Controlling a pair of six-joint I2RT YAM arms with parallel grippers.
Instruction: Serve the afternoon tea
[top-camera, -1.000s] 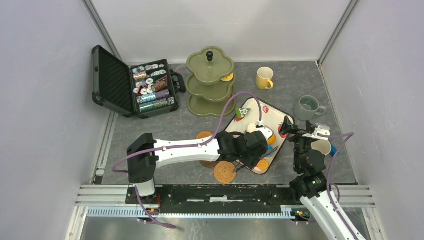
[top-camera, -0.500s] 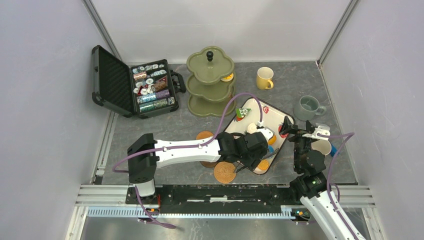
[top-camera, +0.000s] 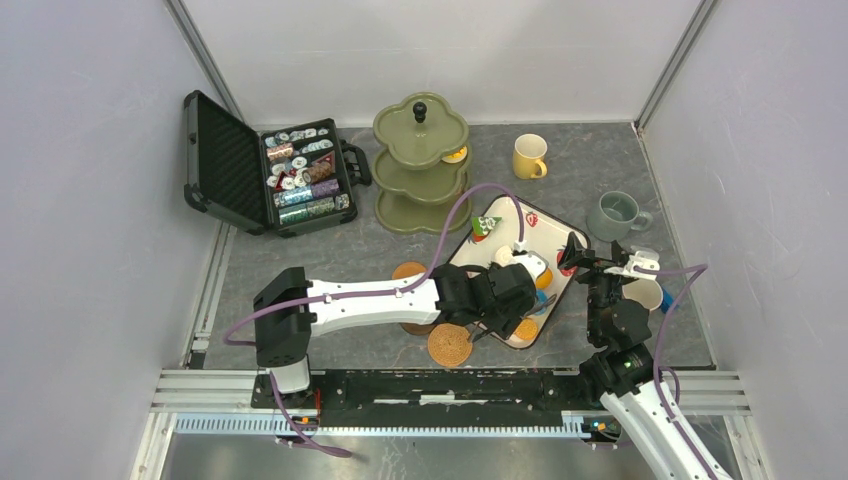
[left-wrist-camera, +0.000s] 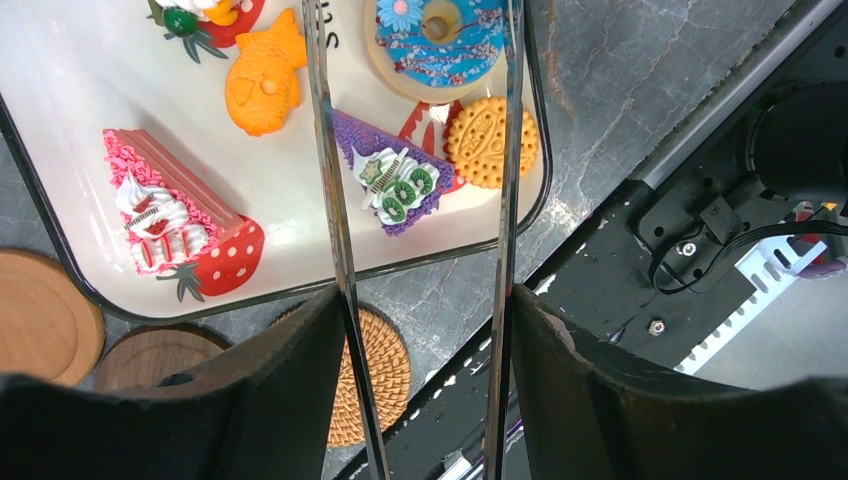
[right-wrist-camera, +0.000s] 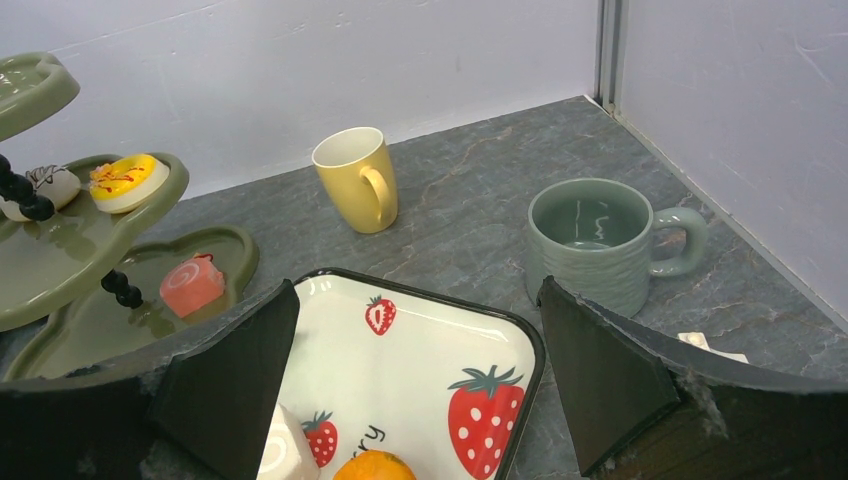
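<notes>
My left gripper (left-wrist-camera: 425, 300) holds metal tongs (left-wrist-camera: 330, 180), whose two arms stand apart over the white strawberry tray (left-wrist-camera: 90, 90). The tong arms straddle a purple kiwi cake slice (left-wrist-camera: 395, 185). Around it lie a round biscuit (left-wrist-camera: 490, 140), a blue donut (left-wrist-camera: 435, 35), an orange fish cake (left-wrist-camera: 262, 88) and a pink strawberry cake slice (left-wrist-camera: 170, 215). My right gripper (right-wrist-camera: 417, 290) is open and empty above the tray's far right corner (right-wrist-camera: 520, 345). The olive stand (top-camera: 421, 165) holds a yellow cake (right-wrist-camera: 125, 180) and a pink roll (right-wrist-camera: 192, 283).
A yellow mug (top-camera: 529, 157) and a grey-green mug (top-camera: 615, 215) stand at the back right. A pale mug (top-camera: 645, 293) lies beside my right arm. A woven coaster (left-wrist-camera: 390, 370) and two wooden coasters (left-wrist-camera: 40, 315) lie left of the tray. The open poker case (top-camera: 270, 175) is at the back left.
My left gripper with the tongs has opened slightly over the tray. The right arm has not moved.
</notes>
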